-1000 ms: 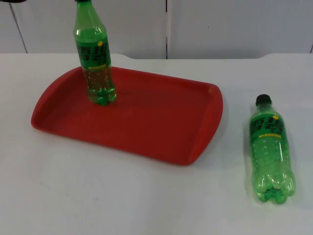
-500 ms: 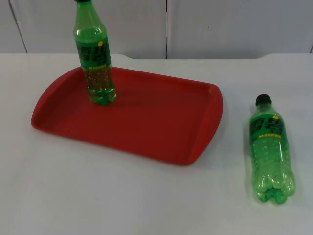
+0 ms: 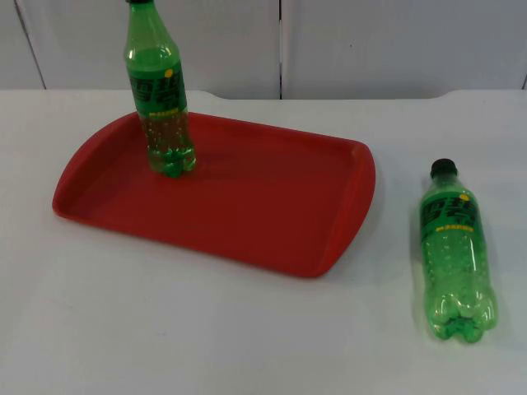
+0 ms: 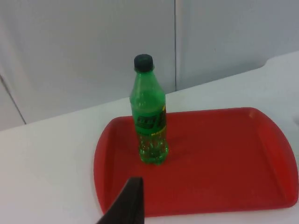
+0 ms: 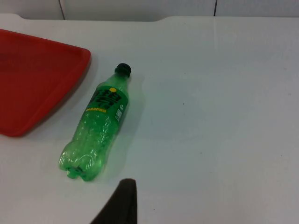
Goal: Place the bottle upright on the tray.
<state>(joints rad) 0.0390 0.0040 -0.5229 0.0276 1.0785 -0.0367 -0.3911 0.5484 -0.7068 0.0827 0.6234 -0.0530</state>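
One bottle (image 3: 160,90) upright on tray (image 3: 272,214) (another (image 3: 455,251) lying beside).

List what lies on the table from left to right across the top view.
Red tray, with the standing green bottle on its left part → lying green bottle on the white table, apart from the tray, cap toward the wall.

You're looking at a lab-style test bench, not a home: a plain white table top (image 3: 247,329) ends at a grey partition wall (image 3: 370,49) of flat panels with thin seams. The props are staged (a red tray (image 3: 247,239) and two identical green bottles (image 3: 455,251)), nothing domestic around.
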